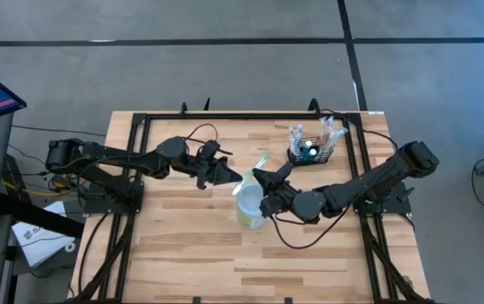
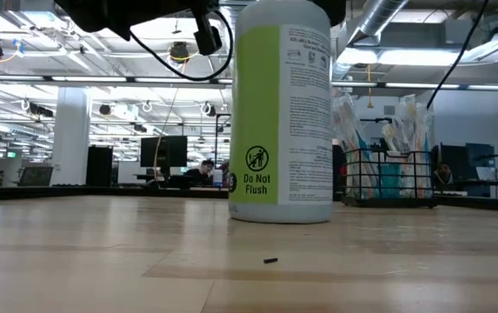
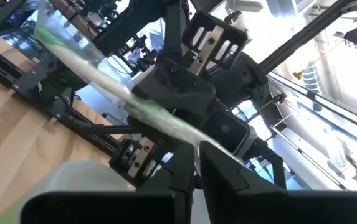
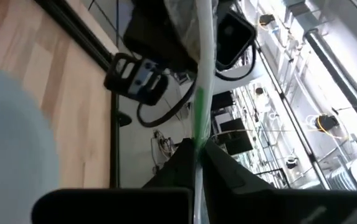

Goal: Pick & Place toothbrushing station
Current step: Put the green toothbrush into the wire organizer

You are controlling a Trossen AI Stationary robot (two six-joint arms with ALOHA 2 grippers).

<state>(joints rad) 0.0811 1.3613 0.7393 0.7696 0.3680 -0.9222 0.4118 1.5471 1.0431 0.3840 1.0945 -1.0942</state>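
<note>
A toothbrush in a clear wrapper (image 1: 257, 165), green along part of it, hangs in the air between my two grippers. It is above a white-and-pale-green round container (image 1: 250, 209) that stands upright on the wood (image 2: 281, 113). My left gripper (image 1: 237, 179) comes from the table's left and is shut on the toothbrush. My right gripper (image 1: 261, 177) comes from the right and is also shut on it. The black wire-mesh basket (image 1: 313, 154) stands at the far right, with several wrapped toothbrushes upright in it (image 2: 388, 178). No gripper touches it. My left gripper pinches the wrapped toothbrush (image 3: 187, 134) between its two fingers, at the end nearer the container. The fingers come about level from the table's left. The toothbrush (image 3: 103, 68) runs on past the fingertips, lifted clear of the table. My right gripper pinches the wrapped toothbrush (image 4: 198, 134) between its two fingers, slanting in from the table's right and near side. The toothbrush (image 4: 203, 62) runs straight on from the fingertips and is lifted clear. Which part of its length the fingers are on cannot be told.
A black frame rail (image 1: 140, 127) runs around the table's far and side edges, and cables lie near both arm bases. A small dark speck (image 2: 270, 259) lies on the wood in front of the container. Bare wood (image 1: 225, 262) lies toward the near edge.
</note>
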